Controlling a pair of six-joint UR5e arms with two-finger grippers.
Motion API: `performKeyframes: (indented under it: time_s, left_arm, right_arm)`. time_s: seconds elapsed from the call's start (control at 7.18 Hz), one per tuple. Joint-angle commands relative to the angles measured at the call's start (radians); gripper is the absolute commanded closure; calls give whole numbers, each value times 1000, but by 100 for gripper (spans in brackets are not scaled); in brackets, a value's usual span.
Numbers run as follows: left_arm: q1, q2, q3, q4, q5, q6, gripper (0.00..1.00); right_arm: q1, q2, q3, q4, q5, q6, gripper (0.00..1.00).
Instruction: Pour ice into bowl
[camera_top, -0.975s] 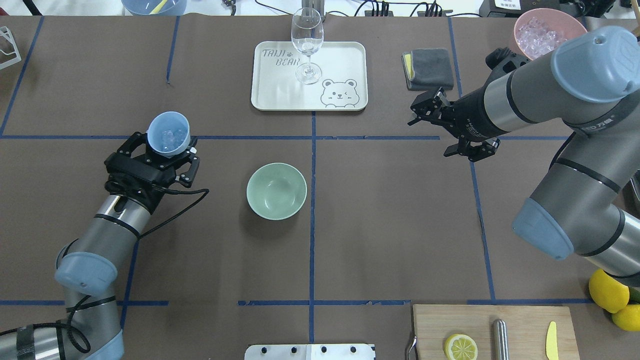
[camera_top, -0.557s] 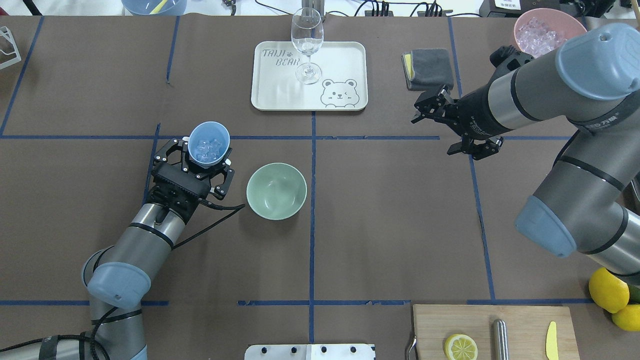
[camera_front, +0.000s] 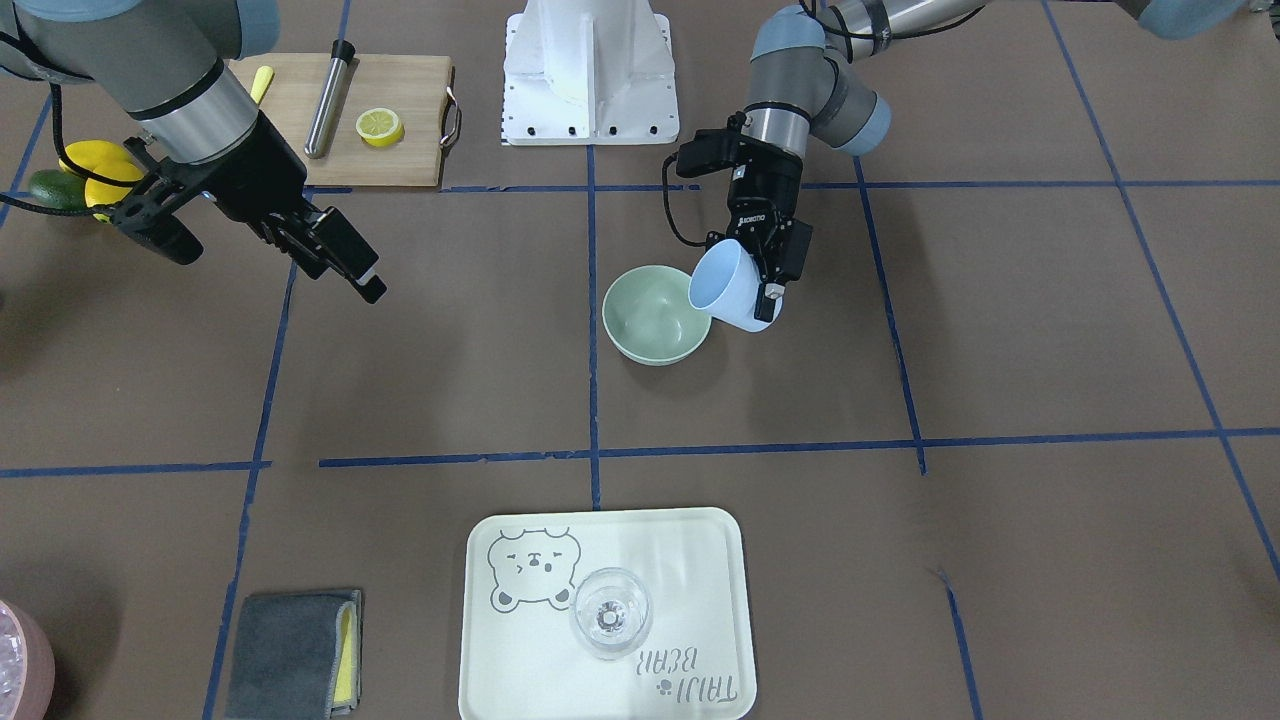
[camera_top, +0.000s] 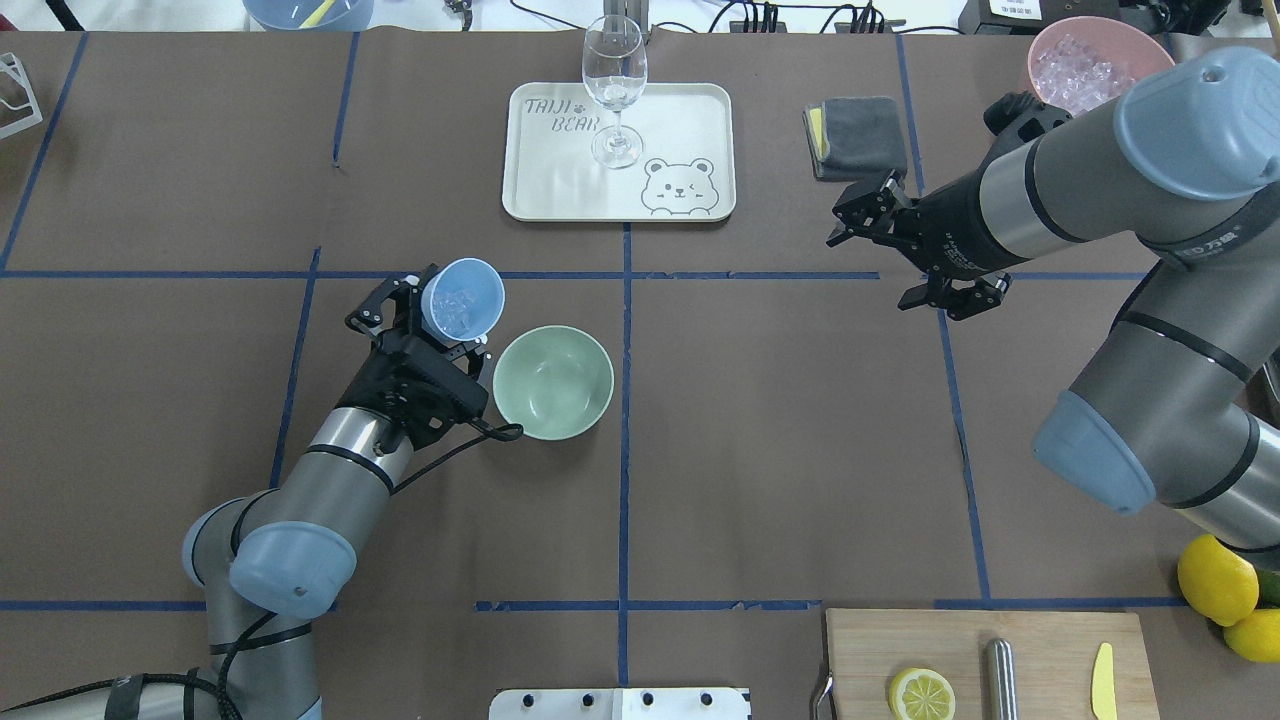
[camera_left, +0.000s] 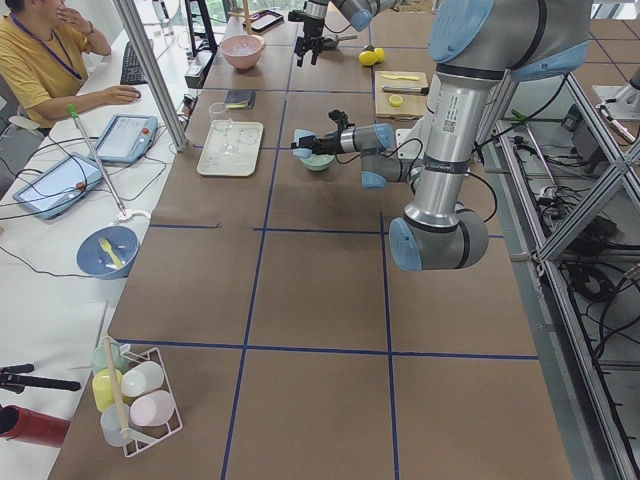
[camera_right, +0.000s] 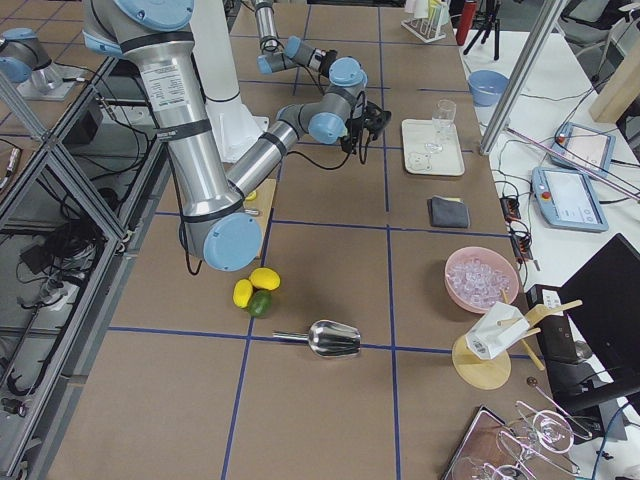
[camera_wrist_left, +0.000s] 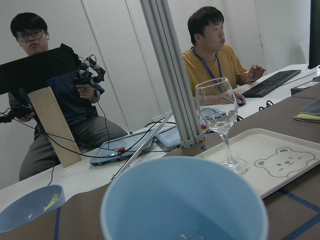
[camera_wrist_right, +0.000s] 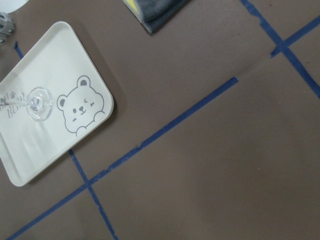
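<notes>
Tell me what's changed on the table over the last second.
The left gripper, jaws shut on the blue cup, carried it rightward to beside the bowl and began tipping it that way. The ice is still in the cup, and the bowl hasn't moved. The right gripper drifted slightly, jaws open.

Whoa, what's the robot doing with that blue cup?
It's getting ready to pour. The left gripper has its jaws closed on the blue cup, which has little ice cubes inside. The cup is tipped toward the green bowl, right beside its rim. No ice is in the bowl yet. The right gripper hangs over the table off to the side, jaws open, holding nothing.
</notes>
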Motion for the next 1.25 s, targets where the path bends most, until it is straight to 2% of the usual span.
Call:
performKeyframes:
  time_s: [0.0,0.14,0.28,0.56,1.11]
  left_arm:
    - [5,-7,-9,156,2,256,100]
    - [6,-16,-71,310,0,389,100]
    - [6,-24,-97,412,0,464,100]
    - [11,-81,-98,613,-1,538,100]
    - [34,-82,-78,664,3,543,100]
  right_arm:
    - [4,-3,0,0,0,-1,0]
    - [4,-3,0,0,0,-1,0]
    - [4,-2,0,0,0,-1,0]
    - [4,0,0,0,0,-1,0]
    - [4,1,1,0,0,-1,0]
